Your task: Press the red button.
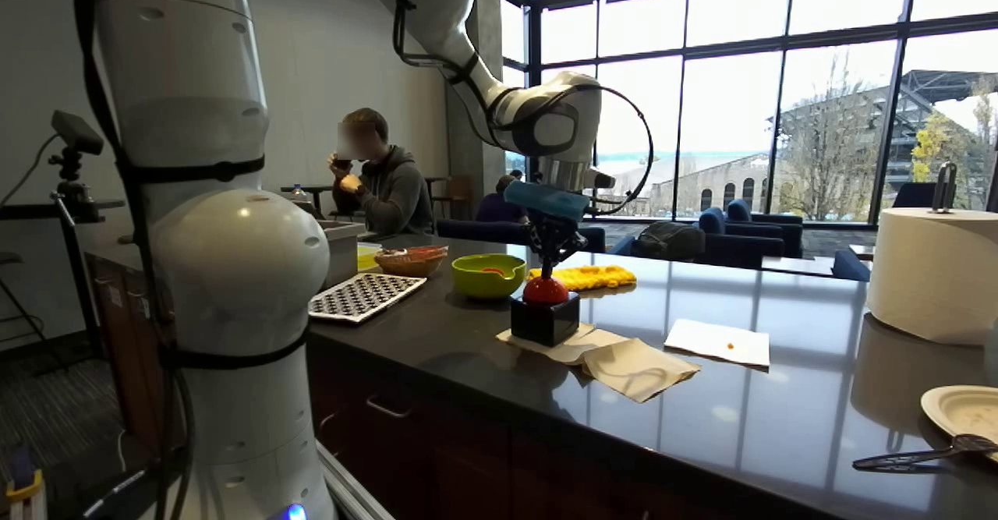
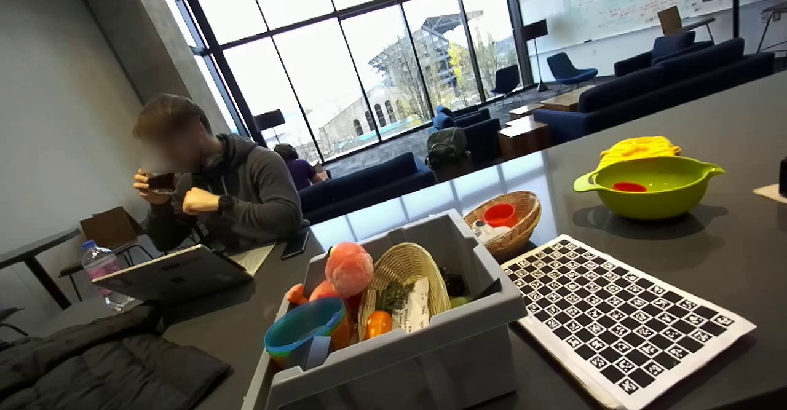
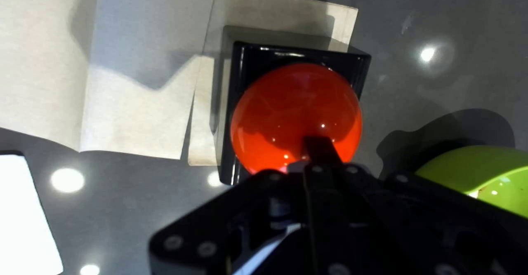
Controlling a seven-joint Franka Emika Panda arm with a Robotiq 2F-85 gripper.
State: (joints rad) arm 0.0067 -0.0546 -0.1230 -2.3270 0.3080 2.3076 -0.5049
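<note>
The red button (image 1: 546,291) is a shiny round dome on a black box base (image 1: 545,320). The base stands on brown paper napkins on the dark counter. The red button also fills the middle of the wrist view (image 3: 295,110). My gripper (image 1: 547,274) points down with its fingertips at the top of the dome; whether they touch or press it I cannot tell. In the wrist view the gripper's (image 3: 319,141) fingers are together, with nothing between them, and cover the dome's lower edge. In an exterior view the dome and gripper are out of view.
A green bowl (image 1: 483,278) stands close beside the button, with a yellow knobbly thing (image 1: 592,277) behind. Brown napkins (image 1: 635,368) and a white napkin (image 1: 717,342) lie nearby. A checkered board (image 2: 615,318), a wicker basket (image 2: 522,225) and a grey bin (image 2: 430,367) stand farther along the counter.
</note>
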